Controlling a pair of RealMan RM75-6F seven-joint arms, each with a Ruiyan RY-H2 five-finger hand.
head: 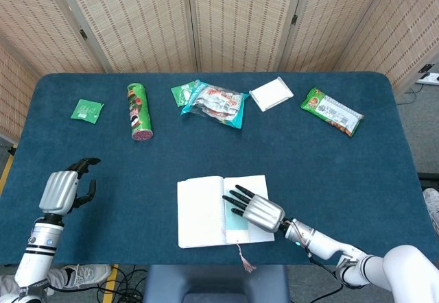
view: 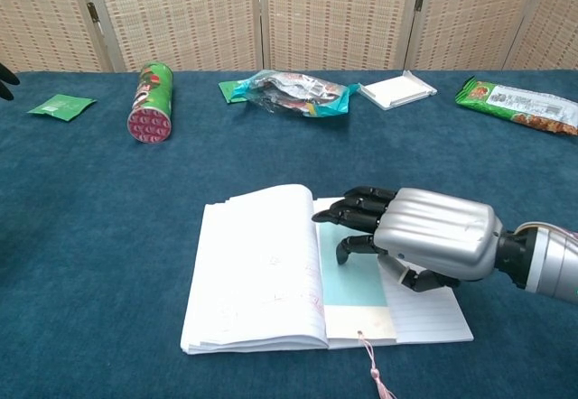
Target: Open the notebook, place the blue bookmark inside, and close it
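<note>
Open white lined-paper notebook (view: 262, 268) lower centre, flat pale-blue rectangular bookmark (view: 352, 277) on right page; metallic right hand (view: 411, 241) down at the bookmark, fingers half open, empty.

Head cam overhead; chest low, nearer.

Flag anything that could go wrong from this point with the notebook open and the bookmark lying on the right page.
1. The blue bookmark lies loose beside the spine; the right hand, fingers down at it, might drag it askew when withdrawing.
2. The notebook sits near the table's front edge, its tassel trailing toward that edge; closing it could nudge it off.
3. The left hand is far from the notebook, so closing may go unsteadied.
</note>
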